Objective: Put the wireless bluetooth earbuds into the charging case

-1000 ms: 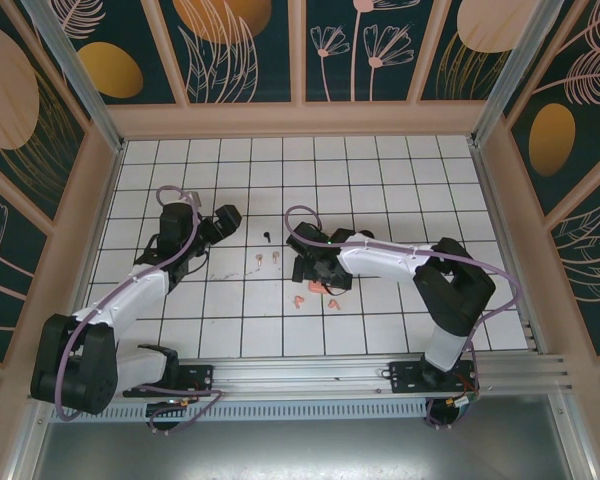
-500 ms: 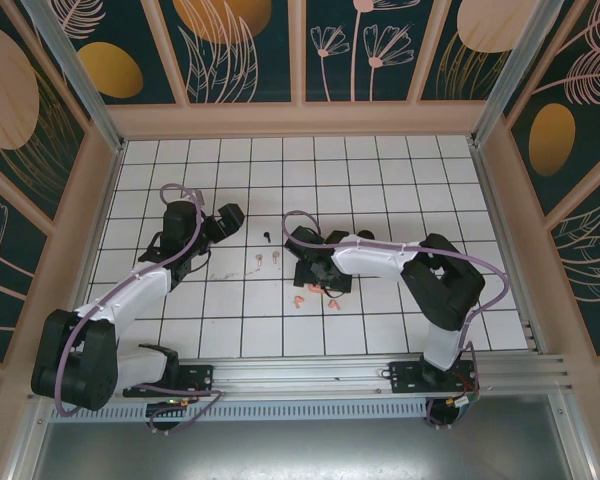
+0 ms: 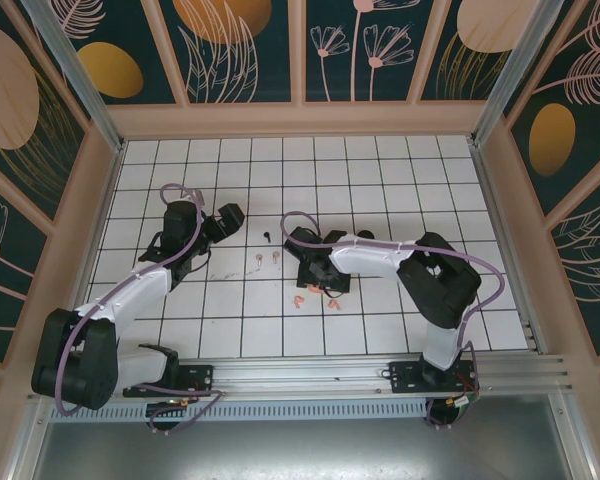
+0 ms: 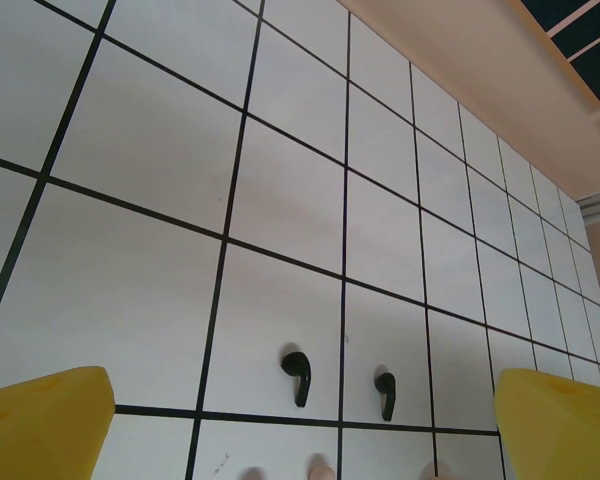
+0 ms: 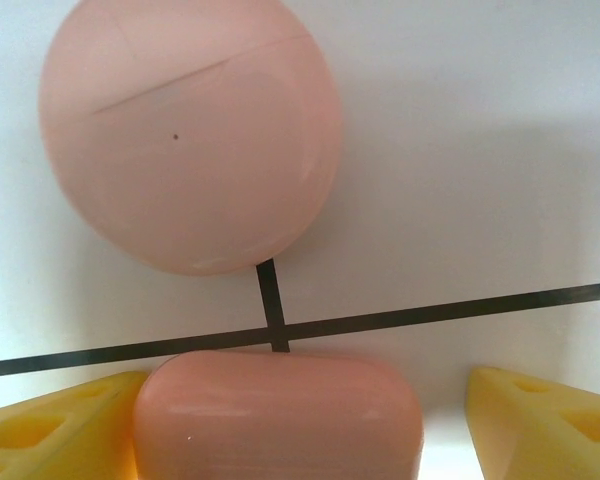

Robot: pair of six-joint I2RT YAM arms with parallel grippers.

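Yellow-fingered right claw (image 5: 295, 400), arm (image 3: 380, 255) stretched low leftward, is spread around the pink charging case (image 5: 278, 420); left claw (image 4: 300, 400) gapes.

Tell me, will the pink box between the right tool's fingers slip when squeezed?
Maybe. The pink box looks smooth and rounded, so it could slide or twist when the right tool squeezes. It looks hard, so it probably keeps its shape. Lying low on the table, it would likely slide, not tip.

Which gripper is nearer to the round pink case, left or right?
Right. The right gripper is just short of the round pink case, its fingers flanking a second pink piece. The left gripper is apart, facing the black earbuds.
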